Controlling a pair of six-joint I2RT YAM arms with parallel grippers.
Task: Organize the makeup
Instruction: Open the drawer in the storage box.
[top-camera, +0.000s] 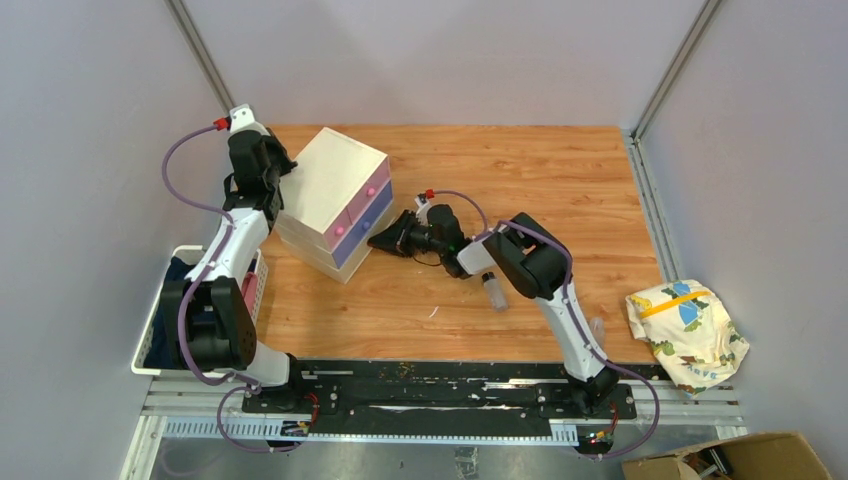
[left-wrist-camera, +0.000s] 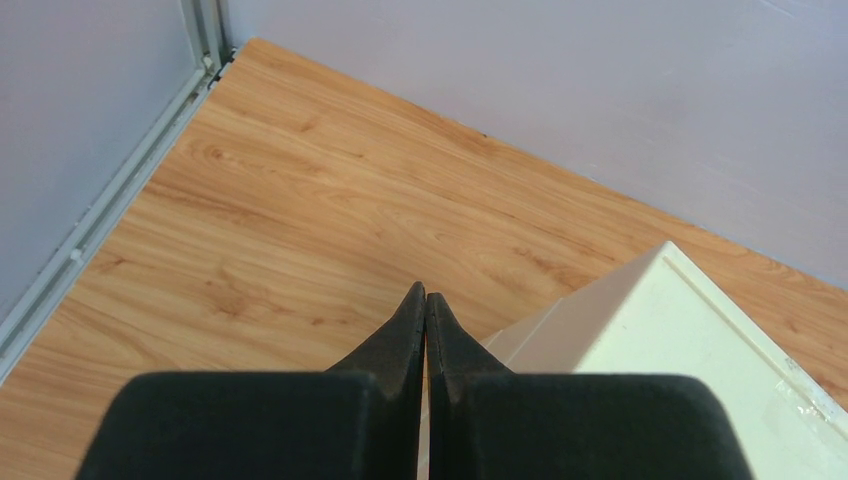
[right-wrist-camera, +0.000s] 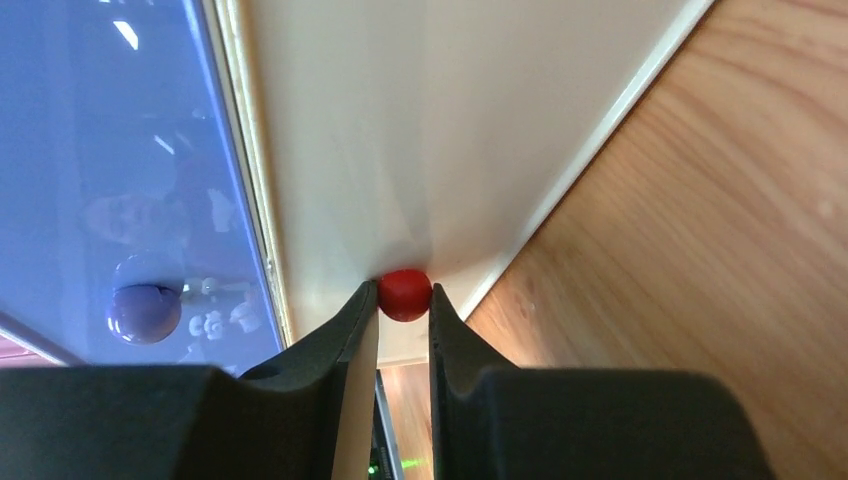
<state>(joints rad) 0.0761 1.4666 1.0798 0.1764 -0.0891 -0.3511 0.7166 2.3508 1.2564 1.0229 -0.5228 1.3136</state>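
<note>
- right wrist view: the right gripper (right-wrist-camera: 402, 300) has its two fingers on both sides of a small red knob (right-wrist-camera: 404, 294) on the cream box (right-wrist-camera: 430, 120). the tips look like they touch it, so i call it a pinch, but only at the very ends.
- a purple drawer (right-wrist-camera: 120, 150) with its own round knob is just beside the fingers, on one side. on the other side is bare table (right-wrist-camera: 700, 250).
- the left gripper (left-wrist-camera: 426, 300) is closed tight and holds nothing. it hangs by the far top corner of the box. i cannot tell if it touches the box.
- the makeup i can see is two small clear bottles (top-camera: 493, 290). one lies on the table behind the right gripper, close to that arm's elbow, the other beside the arm nearer its base. they are not in a drawer yet.
- what could go wrong: the knob is round and tiny, so it may pop out of the tips on a pull.
- the box may slide or tip toward the gripper and the drawer stay shut, if nothing holds the box back.
- the arm may bump the bottle by its elbow and roll it away when it pulls back, since the bottle lies right in that path.
- room: there is wide open wood behind and to the side of the right gripper. the left gripper has the wall rail (left-wrist-camera: 120, 190) near its outer side, so it has less room there.
</note>
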